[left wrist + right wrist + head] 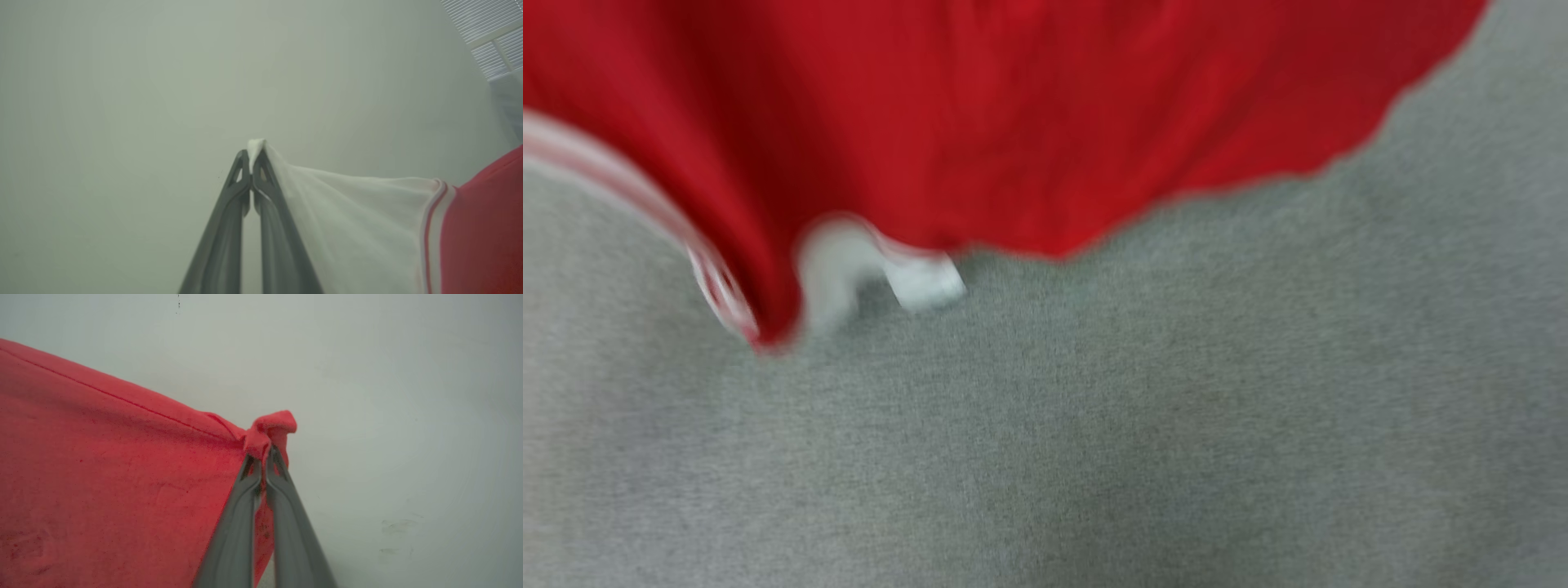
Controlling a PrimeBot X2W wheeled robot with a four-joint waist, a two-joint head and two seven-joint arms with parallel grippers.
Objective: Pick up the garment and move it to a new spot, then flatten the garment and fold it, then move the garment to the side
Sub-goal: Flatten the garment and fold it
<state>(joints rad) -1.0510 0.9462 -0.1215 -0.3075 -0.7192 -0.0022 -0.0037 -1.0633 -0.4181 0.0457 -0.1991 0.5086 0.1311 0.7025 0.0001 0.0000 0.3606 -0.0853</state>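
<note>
Garment (1045, 122) hangs soft, light; left gripper (251, 171) pinches its white sleeve tip, right gripper (264, 465) a red corner, probably hem; seamed edges grip best.

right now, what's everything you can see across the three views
garment: one, red with a white sleeve and striped trim, hanging above the grey surface
surface: one, grey, under the garment in the head view
background: one, pale, plain, behind both grippers
slatted panel: one, white, top right of the left wrist view
left gripper: one, dark, shut on the white sleeve
right gripper: one, dark, shut on a red edge
</note>
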